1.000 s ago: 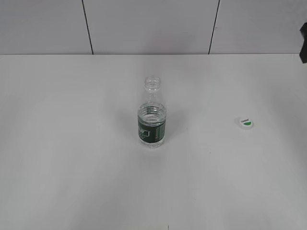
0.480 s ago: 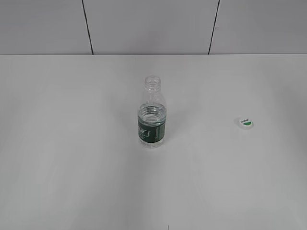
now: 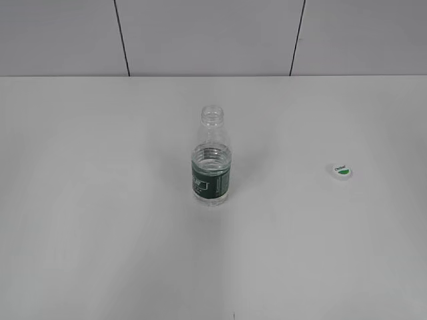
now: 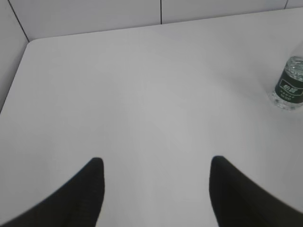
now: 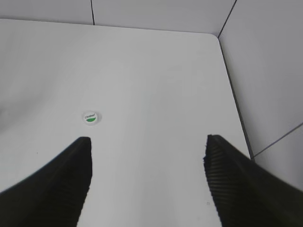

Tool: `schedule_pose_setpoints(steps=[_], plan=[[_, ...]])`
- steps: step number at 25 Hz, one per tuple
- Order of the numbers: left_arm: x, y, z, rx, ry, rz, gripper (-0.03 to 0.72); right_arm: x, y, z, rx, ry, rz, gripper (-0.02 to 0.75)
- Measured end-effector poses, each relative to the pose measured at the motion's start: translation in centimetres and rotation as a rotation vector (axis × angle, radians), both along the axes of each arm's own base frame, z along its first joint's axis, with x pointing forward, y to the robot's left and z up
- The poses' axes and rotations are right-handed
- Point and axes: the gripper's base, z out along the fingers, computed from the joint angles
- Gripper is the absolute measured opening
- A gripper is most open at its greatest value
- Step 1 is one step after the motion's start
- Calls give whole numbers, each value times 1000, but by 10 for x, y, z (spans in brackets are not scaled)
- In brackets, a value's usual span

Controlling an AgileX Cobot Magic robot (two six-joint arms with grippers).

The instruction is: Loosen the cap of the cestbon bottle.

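Observation:
The cestbon bottle (image 3: pixel 212 160) stands upright at the table's middle, its threaded neck bare and open. It also shows at the right edge of the left wrist view (image 4: pixel 289 86). The cap (image 3: pixel 341 171), white with a green half-circle, lies flat on the table to the bottle's right, apart from it; it also shows in the right wrist view (image 5: pixel 91 117). My left gripper (image 4: pixel 156 163) is open and empty, far left of the bottle. My right gripper (image 5: pixel 147 142) is open and empty, to the right of the cap. Neither gripper shows in the exterior view.
The white table (image 3: pixel 100 233) ends at a grey panelled wall (image 3: pixel 213 33) at the back. The table's far right corner and edge (image 5: pixel 227 66) show in the right wrist view, its far left corner (image 4: pixel 28 42) in the left wrist view.
A dark part of the right arm at the upper right edge of the exterior view one second ago has left the view. The bottle and cap have not moved.

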Motion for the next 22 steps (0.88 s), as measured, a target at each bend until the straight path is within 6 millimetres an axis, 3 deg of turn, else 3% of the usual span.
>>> schedule_pose_setpoints(steps=[12,18,22], plan=[[0,-1,0,-7,0,-5,435,-91,-5,-66,37,-119,-14,564],[0,-1,0,-8,0,-6,435,-120,-7,-101,48,-171,-16,564],[0,-1,0,-8,0,-6,435,-128,-7,-115,55,-193,-18,564]])
